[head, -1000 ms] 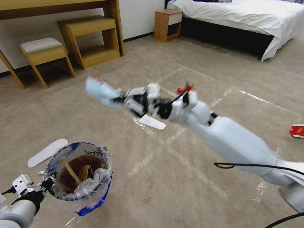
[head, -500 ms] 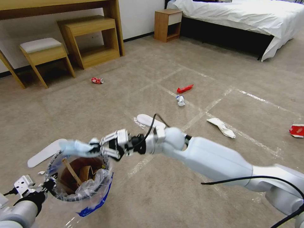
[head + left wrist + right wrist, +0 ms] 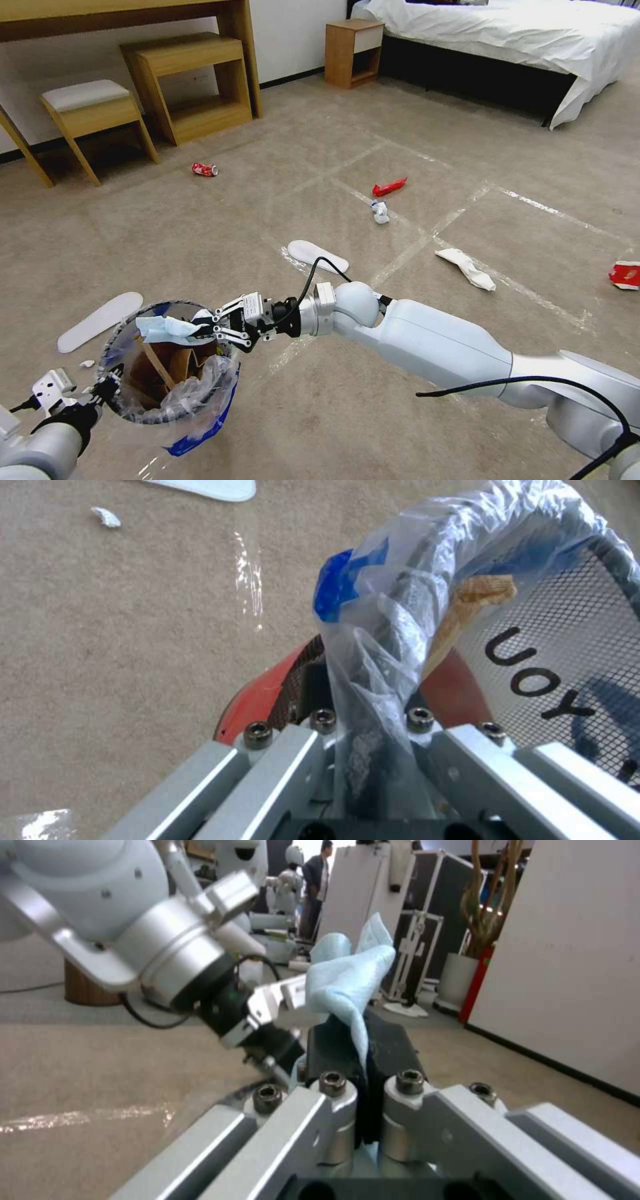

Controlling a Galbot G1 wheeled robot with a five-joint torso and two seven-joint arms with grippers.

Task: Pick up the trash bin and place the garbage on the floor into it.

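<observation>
My left gripper (image 3: 100, 390) is shut on the rim of the trash bin (image 3: 175, 407) and holds it up at the lower left; the plastic liner is pinched between its fingers (image 3: 320, 727). A wooden stick (image 3: 155, 360) and brown paper lie inside. My right gripper (image 3: 205, 328) is shut on a blue face mask (image 3: 163, 327) just over the bin's opening; the right wrist view shows the mask (image 3: 347, 980) standing up from the shut jaws. On the floor (image 3: 400, 400) lie two white slippers (image 3: 317, 256) (image 3: 99, 321), a red can (image 3: 205, 169), a red wrapper (image 3: 389, 187) and a white tissue (image 3: 467, 267).
A small white crumpled scrap (image 3: 380, 212) lies below the wrapper, and a red cup (image 3: 625, 274) sits at the right edge. A desk with a stool (image 3: 87, 110) and a shelf (image 3: 193, 83) line the back wall. Farther right stand a nightstand (image 3: 353, 50) and a bed (image 3: 507, 40).
My right arm has swung down and left with the face mask, from mid-air above the floor to just over the bin's opening. The left gripper and the bin have stayed in place.
</observation>
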